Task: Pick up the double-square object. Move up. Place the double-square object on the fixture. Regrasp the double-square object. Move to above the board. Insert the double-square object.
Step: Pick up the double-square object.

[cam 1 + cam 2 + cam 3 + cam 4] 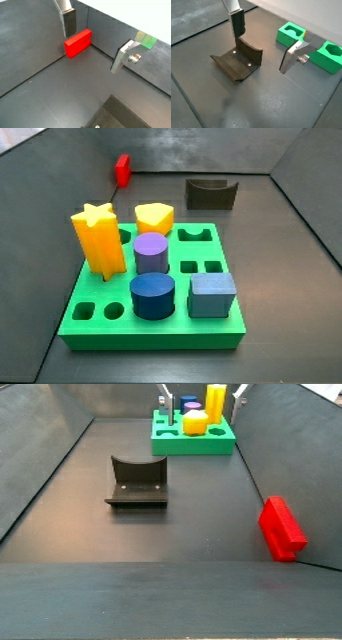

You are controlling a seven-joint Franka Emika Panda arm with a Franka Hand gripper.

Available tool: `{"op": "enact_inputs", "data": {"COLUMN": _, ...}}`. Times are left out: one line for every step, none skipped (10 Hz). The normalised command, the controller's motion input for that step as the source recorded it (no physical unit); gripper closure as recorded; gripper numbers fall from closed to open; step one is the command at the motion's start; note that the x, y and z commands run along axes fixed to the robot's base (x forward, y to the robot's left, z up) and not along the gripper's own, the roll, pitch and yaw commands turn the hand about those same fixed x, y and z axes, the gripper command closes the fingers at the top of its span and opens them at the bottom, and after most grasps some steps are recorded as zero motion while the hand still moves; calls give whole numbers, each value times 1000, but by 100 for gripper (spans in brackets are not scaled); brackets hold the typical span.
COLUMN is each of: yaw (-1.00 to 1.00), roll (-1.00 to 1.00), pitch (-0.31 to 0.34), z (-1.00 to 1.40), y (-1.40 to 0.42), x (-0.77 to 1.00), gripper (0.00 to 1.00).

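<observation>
The double-square object [77, 43] is a small red block standing on the dark floor against the wall; both side views show it [122, 169] [282, 527]. My gripper [95, 42] hangs open above the floor with nothing between its fingers [69, 22]. The fixture [238, 60], a dark block with a curved notch, sits on the floor below the gripper [264, 42]. It also shows in both side views [210, 193] [136, 481]. The green board [94, 288] lies beyond the fixture [160, 439]. Two silver fingertips [166, 398] show at that view's upper edge.
On the board stand a yellow star [96, 240], a yellow peg [154, 218], a purple cylinder [151, 254], a blue cylinder [152, 295] and a blue-grey cube [211, 294]. Dark walls [67, 404] enclose the floor on all sides.
</observation>
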Motion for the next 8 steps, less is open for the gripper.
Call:
{"op": "enact_inputs", "data": {"yaw": 0, "roll": 0, "pitch": -69, "z": -106, "y": 183, "x": -291, "gripper": 0}}
{"op": "enact_inputs", "data": {"yaw": 0, "roll": -34, "pitch": -269, "z": -446, "y": 551, "x": -900, "gripper": 0}}
{"op": "enact_inputs", "data": {"yaw": 0, "roll": 0, "pitch": -256, "z": -571, "y": 603, "x": -920, "gripper": 0}}
{"op": "enact_inputs", "data": {"yaw": 0, "roll": 0, "pitch": -229, "z": -571, "y": 657, "x": -929, "gripper": 0}}
{"op": "enact_inputs", "data": {"yaw": -20, "roll": 23, "pitch": -216, "z": -671, "y": 566, "x": -794, "gripper": 0}}
{"op": "enact_inputs", "data": {"yaw": -103, "roll": 83, "pitch": -204, "z": -711, "y": 469, "x": -751, "gripper": 0}}
{"op": "enact_inputs", "data": {"yaw": -83, "roll": 124, "pitch": -174, "z": -686, "y": 426, "x": -746, "gripper": 0}}
{"op": "enact_inputs", "data": {"yaw": -80, "roll": 31, "pitch": -169, "z": -737, "y": 406, "x": -651, "gripper": 0}}
